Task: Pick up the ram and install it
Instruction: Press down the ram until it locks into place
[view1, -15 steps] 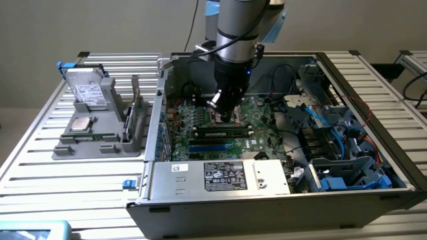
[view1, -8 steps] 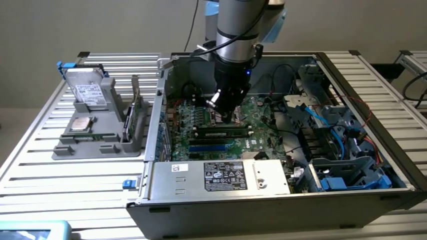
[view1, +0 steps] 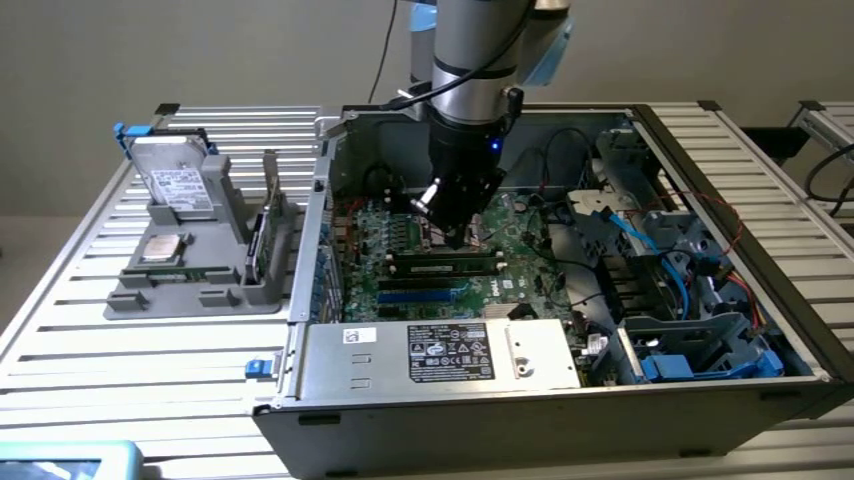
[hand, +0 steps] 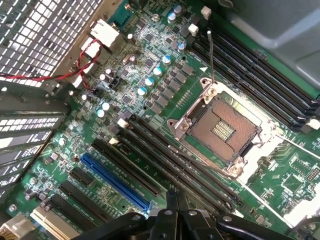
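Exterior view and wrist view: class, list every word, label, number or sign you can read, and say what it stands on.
None can be read for certain.
White labels on the silver power supply box: print too small.
White sticker on the silver hard drive in the grey holder tray: blurred.
White label on the long green ram stick in the motherboard slot: unreadable.
Markings on the green motherboard: too small.

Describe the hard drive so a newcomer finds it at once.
A grey tray sits beside the open computer case, on the exterior view's left. At its far end leans the hard drive, a labelled silver box bigger than the square chip nearby.
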